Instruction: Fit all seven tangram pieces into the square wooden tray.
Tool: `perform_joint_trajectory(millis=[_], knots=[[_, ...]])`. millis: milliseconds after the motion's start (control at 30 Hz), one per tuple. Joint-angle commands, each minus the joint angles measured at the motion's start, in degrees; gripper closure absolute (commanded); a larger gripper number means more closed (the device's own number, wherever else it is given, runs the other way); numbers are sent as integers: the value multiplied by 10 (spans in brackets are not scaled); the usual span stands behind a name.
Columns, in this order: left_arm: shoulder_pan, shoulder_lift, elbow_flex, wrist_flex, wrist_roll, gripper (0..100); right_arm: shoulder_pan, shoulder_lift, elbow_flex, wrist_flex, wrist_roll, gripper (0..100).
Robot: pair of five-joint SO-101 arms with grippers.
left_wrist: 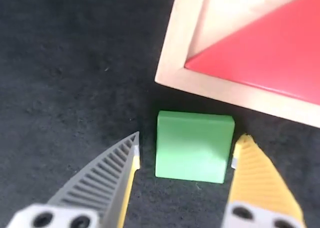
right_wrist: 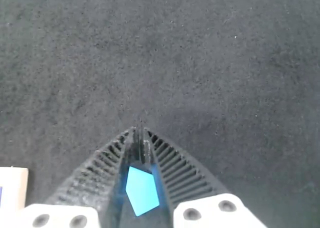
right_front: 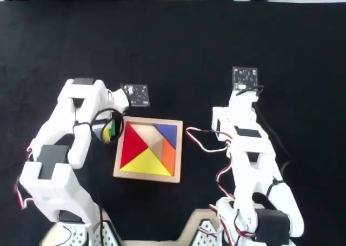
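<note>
left gripper [left_wrist: 190, 140] is being held open around the green square [left_wrist: 194, 147], nothing gripped yet, just left of the wooden tray [right_front: 146, 177] at mid frame in the high view. picking up is likely being started; closing and lifting are being called for next.

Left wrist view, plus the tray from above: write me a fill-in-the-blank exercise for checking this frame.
1. The square piece between the fingers of the left gripper is ____ in colour.
2. It lies on the black table, ____ the wooden tray.
3. The left gripper stands ____.
4. In the tray, the large triangle beside the yellow triangle is ____.
Missing words: green; outside; open; red.
</note>
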Motion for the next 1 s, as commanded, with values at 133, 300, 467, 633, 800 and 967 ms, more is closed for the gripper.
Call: perform_joint_trajectory(millis=[133, 300, 467, 633, 800, 967], knots=[[0, -2, 21, -28, -3, 719, -8, 0, -35, -10, 7, 976], [-7, -2, 18, -31, -3, 777, -8, 0, -36, -10, 7, 976], [-7, -2, 22, -31, -3, 849, -8, 0, -36, -10, 7, 976], [-5, -2, 22, -30, -3, 855, -8, 0, -36, -11, 7, 976], [-4, -2, 22, -25, -2, 855, -8, 0, -33, -22, 8, 976], [-3, -3, 18, -25, 37, 856, -8, 10, -36, -25, 8, 976]])
